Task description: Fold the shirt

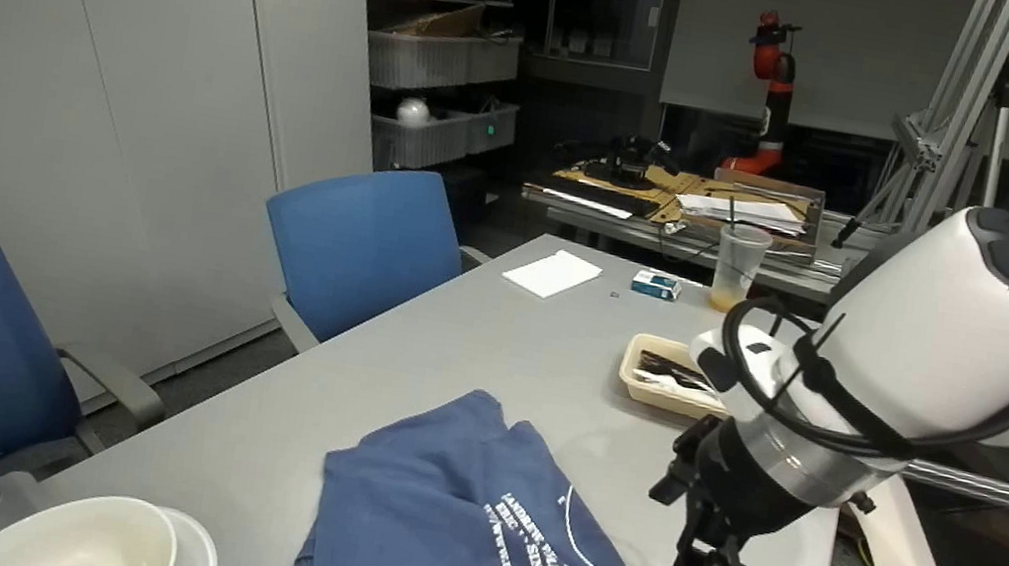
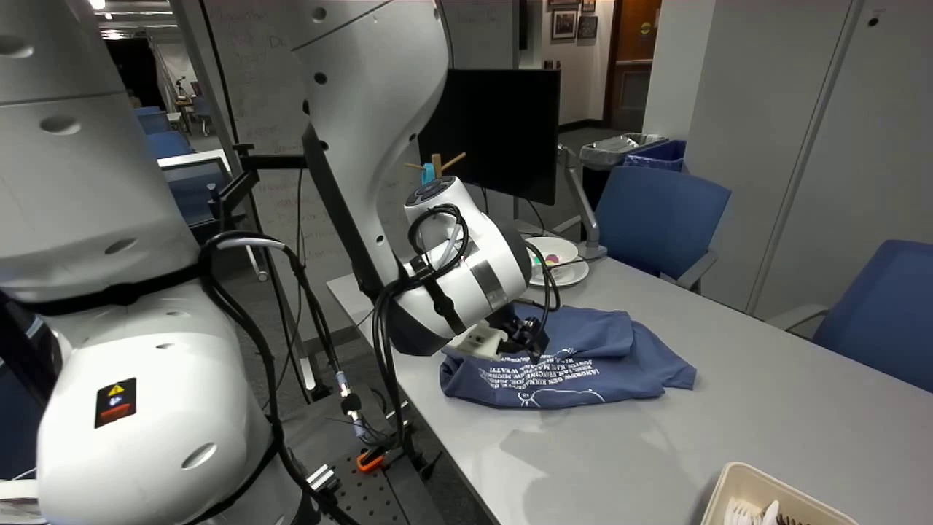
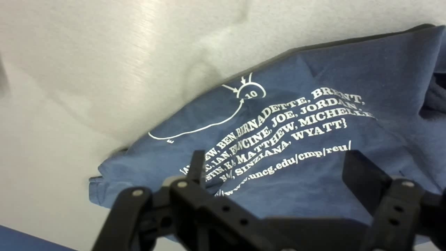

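The slate-blue shirt [image 1: 417, 512] lies rumpled on the grey table, with white lettering facing up and some folds in the cloth. It also shows in an exterior view [image 2: 583, 343], partly hidden behind the arm and gripper. In the wrist view the shirt [image 3: 379, 80] lies below the fingers, its lettered edge running diagonally across the table. My gripper [image 3: 273, 167] is open, its fingers wide apart with nothing held between them. In both exterior views the gripper [image 1: 668, 544] [image 2: 536, 346] hangs over the shirt's lettered side, and appears above the cloth.
A white bowl [image 1: 86, 531] on a plate stands past one end of the shirt. A beige food tray [image 1: 640, 386] with cutlery, a plastic cup [image 1: 739, 259], a small box [image 1: 656, 284] and white paper [image 1: 553, 273] are on the table. A monitor [image 2: 503, 131] and blue chairs [image 2: 660, 219] stand around.
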You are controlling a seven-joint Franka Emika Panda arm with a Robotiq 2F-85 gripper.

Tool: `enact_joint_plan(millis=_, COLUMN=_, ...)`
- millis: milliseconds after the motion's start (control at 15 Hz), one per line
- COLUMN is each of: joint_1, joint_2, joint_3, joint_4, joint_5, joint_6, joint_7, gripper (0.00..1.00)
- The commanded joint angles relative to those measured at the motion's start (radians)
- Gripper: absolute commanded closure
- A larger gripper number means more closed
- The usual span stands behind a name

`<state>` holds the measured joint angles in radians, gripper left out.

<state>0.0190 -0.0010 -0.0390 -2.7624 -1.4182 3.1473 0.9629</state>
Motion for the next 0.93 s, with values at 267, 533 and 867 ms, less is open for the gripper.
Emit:
enact_joint_plan(millis=267, joint_1=0.027, joint_2=-0.028, joint_3=0.046, joint_4=0.011, joint_5=0.024, joint_6=-0.007, joint_7=0.020, gripper=0.00)
enact_joint_plan(millis=533, joint_1=0.014, joint_2=-0.013, joint_3=0.052, joint_4=0.017, joint_5=0.000, joint_6=0.001, joint_7=0.015, gripper=0.00)
enact_joint_plan(millis=867, joint_1=0.016, joint_2=-0.014, joint_3=0.057, joint_4=0.018, joint_5=0.000, joint_6=0.001, joint_7=0.015, gripper=0.00)
